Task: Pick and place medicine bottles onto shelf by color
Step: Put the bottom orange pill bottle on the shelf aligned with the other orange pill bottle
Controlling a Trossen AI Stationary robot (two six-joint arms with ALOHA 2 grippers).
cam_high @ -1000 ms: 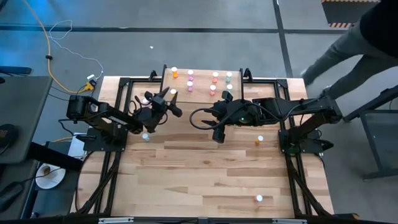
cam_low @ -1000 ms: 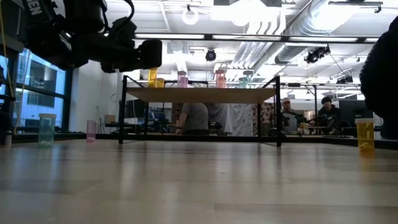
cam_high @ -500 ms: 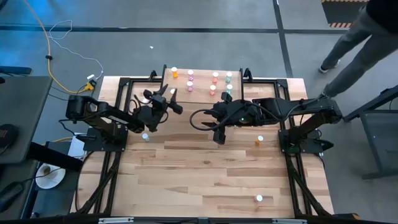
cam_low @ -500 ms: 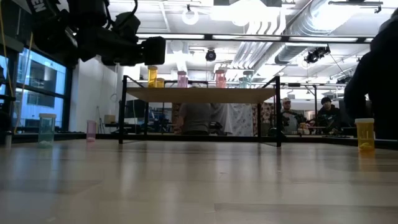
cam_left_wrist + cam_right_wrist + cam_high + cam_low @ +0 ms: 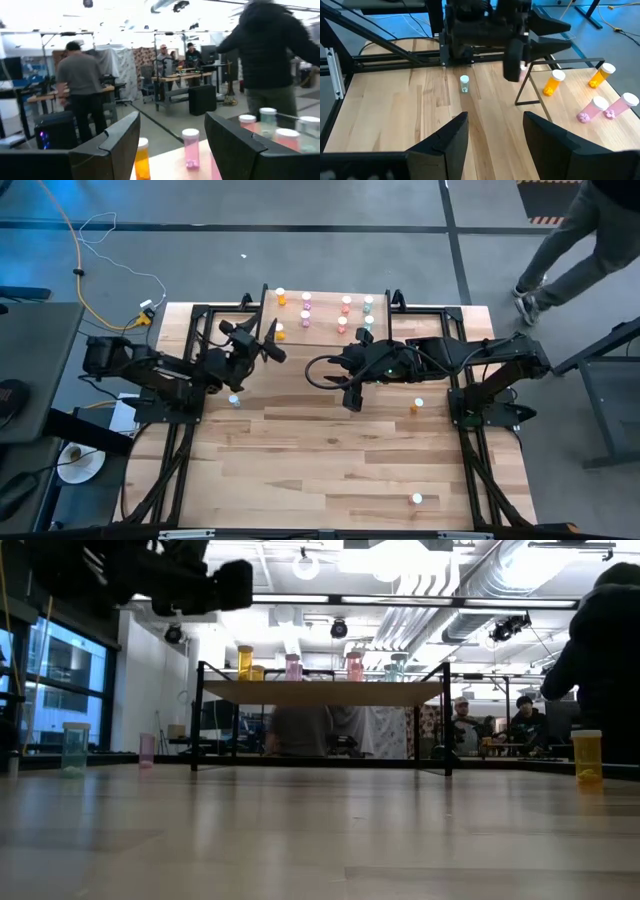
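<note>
The light-wood shelf [image 5: 325,312] stands on black legs at the table's far middle. It carries several white-capped bottles: orange [image 5: 280,297], pink [image 5: 306,301], red [image 5: 346,304] and teal [image 5: 368,304]. My left gripper [image 5: 268,342] [image 5: 235,585] is open and empty, raised above the shelf's left near corner. Past its fingers stand an orange bottle [image 5: 142,159] and a pink bottle [image 5: 190,147]. My right gripper [image 5: 347,385] [image 5: 492,125] is open and empty over the table just near of the shelf, pointing toward the table's left.
On the tabletop stand a teal bottle [image 5: 234,400] [image 5: 464,83], a pink bottle [image 5: 147,748], an orange bottle [image 5: 417,406] [image 5: 587,755] and another bottle near the front right [image 5: 417,499]. A person [image 5: 575,240] walks past the table's far right corner.
My left gripper has risen and drawn back a little toward the table's left edge, staying open. The person beyond the far right corner has moved a little.
</note>
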